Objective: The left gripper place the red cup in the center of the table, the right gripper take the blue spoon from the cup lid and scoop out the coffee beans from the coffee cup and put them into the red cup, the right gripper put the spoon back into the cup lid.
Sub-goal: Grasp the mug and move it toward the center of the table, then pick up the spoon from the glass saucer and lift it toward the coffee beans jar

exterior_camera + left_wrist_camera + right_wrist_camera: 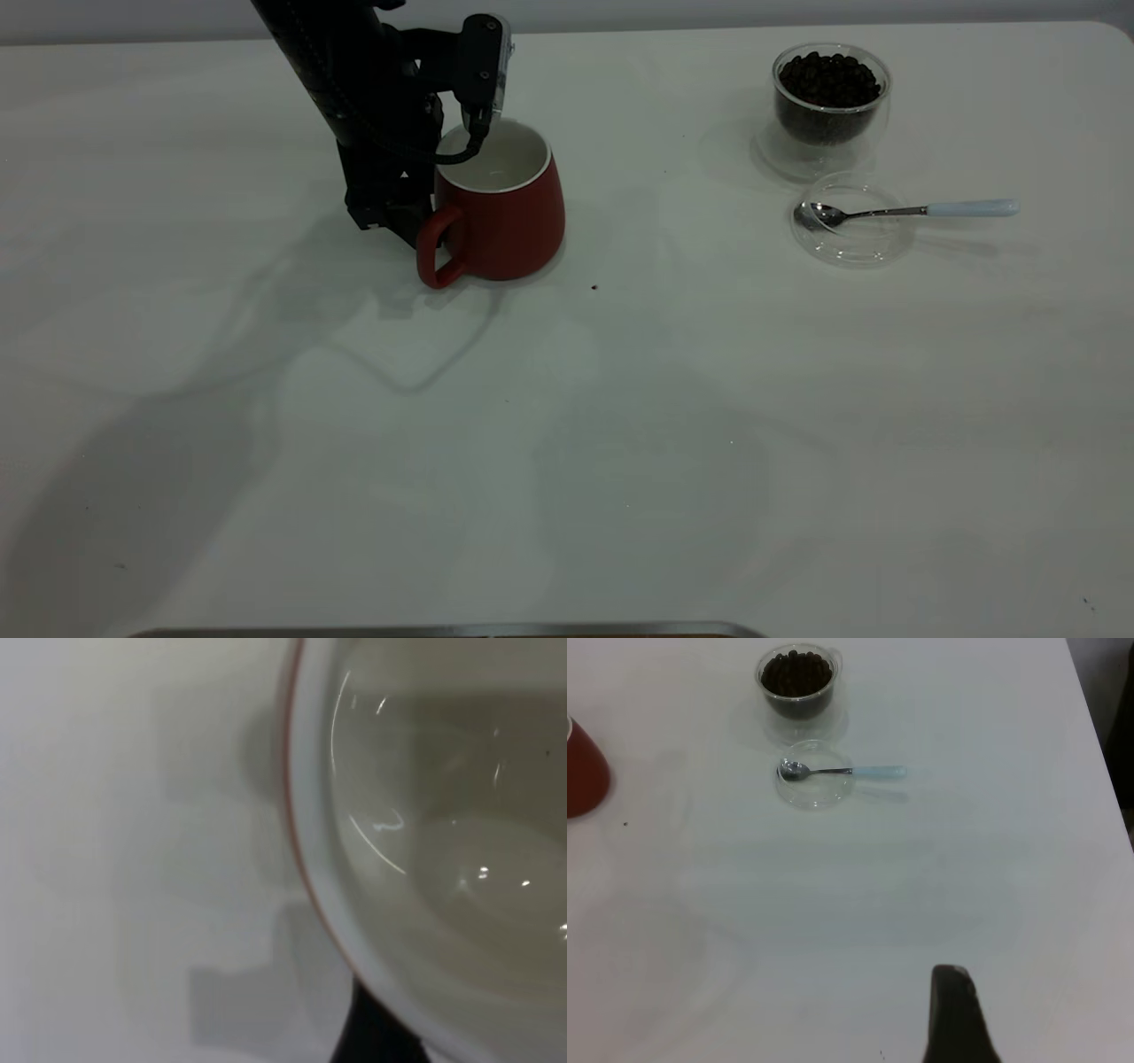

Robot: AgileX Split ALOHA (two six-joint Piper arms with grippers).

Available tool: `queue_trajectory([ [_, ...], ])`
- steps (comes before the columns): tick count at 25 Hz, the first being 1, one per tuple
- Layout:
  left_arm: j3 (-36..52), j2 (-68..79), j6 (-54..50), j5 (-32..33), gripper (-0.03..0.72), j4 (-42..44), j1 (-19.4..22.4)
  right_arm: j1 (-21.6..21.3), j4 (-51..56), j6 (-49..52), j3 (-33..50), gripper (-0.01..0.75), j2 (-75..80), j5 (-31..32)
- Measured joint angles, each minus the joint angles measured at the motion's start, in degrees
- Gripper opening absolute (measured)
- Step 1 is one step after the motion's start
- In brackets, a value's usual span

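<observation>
The red cup (502,213), white inside and empty, stands upright on the table left of centre, handle toward the camera. My left gripper (409,199) is at the cup's left wall beside the handle and is open. In the left wrist view one dark finger (372,1032) shows outside under the cup's rim (306,859). The blue-handled spoon (921,211) lies with its bowl in the clear cup lid (852,239). The glass coffee cup (830,99) full of beans stands just behind the lid. Of my right gripper only one fingertip (951,992) shows, far from the spoon (846,772).
A single dark speck (594,287) lies on the table to the right of the red cup. The table's right edge (1099,753) shows in the right wrist view. A grey strip (443,631) runs along the front edge.
</observation>
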Motion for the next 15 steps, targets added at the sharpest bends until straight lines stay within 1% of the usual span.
queue_trajectory([
  [2,0.0,0.0,-1.65,0.51,0.587,0.54,0.24,0.0,0.0,0.0,0.0,0.525,0.0,0.0],
  [4,0.0,-0.54,-5.61,2.21,0.587,2.77,0.83,0.0,0.0,0.0,0.0,0.525,0.0,0.0],
  [10,0.0,-6.58,-19.68,9.57,0.587,14.08,5.19,0.0,0.0,0.0,0.0,0.525,0.0,0.0],
  [15,0.0,-15.49,-30.11,21.28,0.587,15.94,8.6,0.0,0.0,-0.05,0.0,0.525,0.0,0.0],
])
